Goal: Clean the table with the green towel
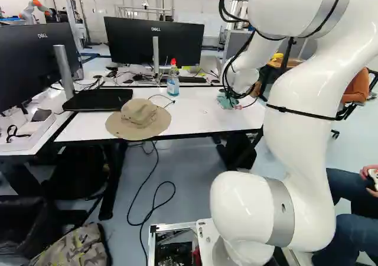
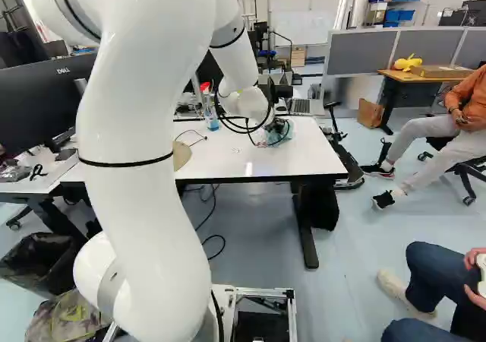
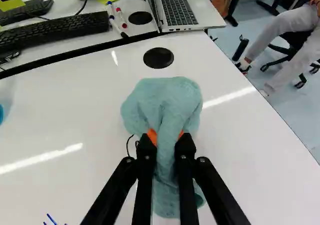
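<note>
Big arm has its towel at the table

The big white arm (image 1: 301,136) leans over the white table (image 1: 201,109). In the left base view, call the table's far side twelve. The hat (image 1: 140,115) sits at eight o'clock, the green towel (image 3: 165,100) at three, the spray bottle (image 1: 173,84) at twelve. The claw (image 3: 166,137) pinches the bunched towel from both sides. Grabbing is done. Wiping is probably mostly left, even under the hat, but clean spots are hard to tell.

Arm (image 1: 302,124) arched forward, end effector (image 1: 233,100) clamped

The towel (image 3: 162,102) is pale blue-green, the worktop (image 3: 250,155) white, the hat (image 1: 139,113) tan, the bag (image 1: 74,248) camouflage-patterned.
</note>
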Motion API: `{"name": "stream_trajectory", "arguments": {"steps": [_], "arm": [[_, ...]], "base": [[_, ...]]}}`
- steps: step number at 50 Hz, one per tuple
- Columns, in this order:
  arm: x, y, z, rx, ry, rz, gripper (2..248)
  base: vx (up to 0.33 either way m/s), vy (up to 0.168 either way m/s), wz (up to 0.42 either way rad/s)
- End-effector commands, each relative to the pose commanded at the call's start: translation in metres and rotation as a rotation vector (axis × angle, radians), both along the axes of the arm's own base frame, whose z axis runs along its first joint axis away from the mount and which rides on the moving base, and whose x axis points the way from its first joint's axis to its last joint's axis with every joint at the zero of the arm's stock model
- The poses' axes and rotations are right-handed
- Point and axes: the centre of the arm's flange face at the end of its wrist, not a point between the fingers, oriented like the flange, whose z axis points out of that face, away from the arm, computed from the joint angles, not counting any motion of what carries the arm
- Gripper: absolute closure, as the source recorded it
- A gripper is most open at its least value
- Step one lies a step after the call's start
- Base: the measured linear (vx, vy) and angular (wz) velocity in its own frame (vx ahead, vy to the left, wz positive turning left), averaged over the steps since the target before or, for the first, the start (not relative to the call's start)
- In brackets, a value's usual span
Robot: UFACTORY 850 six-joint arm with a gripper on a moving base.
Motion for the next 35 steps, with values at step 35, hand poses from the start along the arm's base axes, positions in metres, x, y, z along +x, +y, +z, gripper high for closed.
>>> {"name": "stream_trajectory", "arguments": {"steps": [35], "arm": [[-0.0051,0.0017,-0.0055,0.027,0.081,0.000,199]], "base": [[0.000,0.000,0.000]]}}
